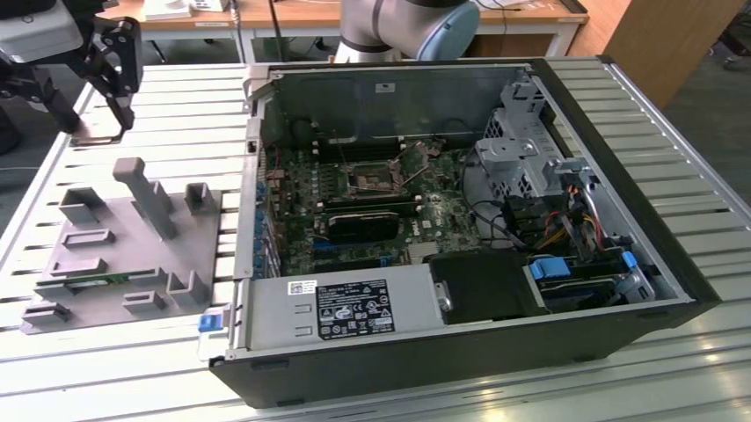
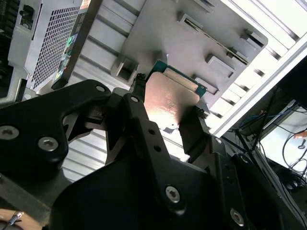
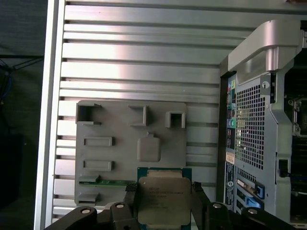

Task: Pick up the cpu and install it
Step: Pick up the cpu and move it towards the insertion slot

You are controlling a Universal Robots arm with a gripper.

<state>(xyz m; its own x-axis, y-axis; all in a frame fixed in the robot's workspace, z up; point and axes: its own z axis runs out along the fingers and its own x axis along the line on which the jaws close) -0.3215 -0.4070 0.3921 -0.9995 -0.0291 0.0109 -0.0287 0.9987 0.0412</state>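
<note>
The cpu [image 3: 163,200], a flat square chip with a silver-grey metal top and a green rim, is clamped between my black fingers [image 3: 130,197]. My gripper [image 3: 164,203] is shut on its two opposite edges. The second wrist view has the cpu's shiny face [image 2: 170,103] between the same fingers [image 2: 140,98], with my gripper [image 2: 168,112] around it. In the exterior view my gripper [image 1: 104,123] hangs at the far left, above the table and beyond the grey fixture plate [image 1: 129,246], with the cpu [image 1: 97,134] at its tips. The motherboard's square socket [image 1: 375,178] lies inside the open computer case [image 1: 470,211].
The grey fixture plate [image 3: 129,143] has several raised holders and a green memory stick [image 3: 108,182] in one slot. A black heatsink block [image 1: 369,224] sits on the motherboard. The case's back panel [image 3: 249,124] is close beside the fixture. The slatted metal table [image 1: 70,360] extends around both.
</note>
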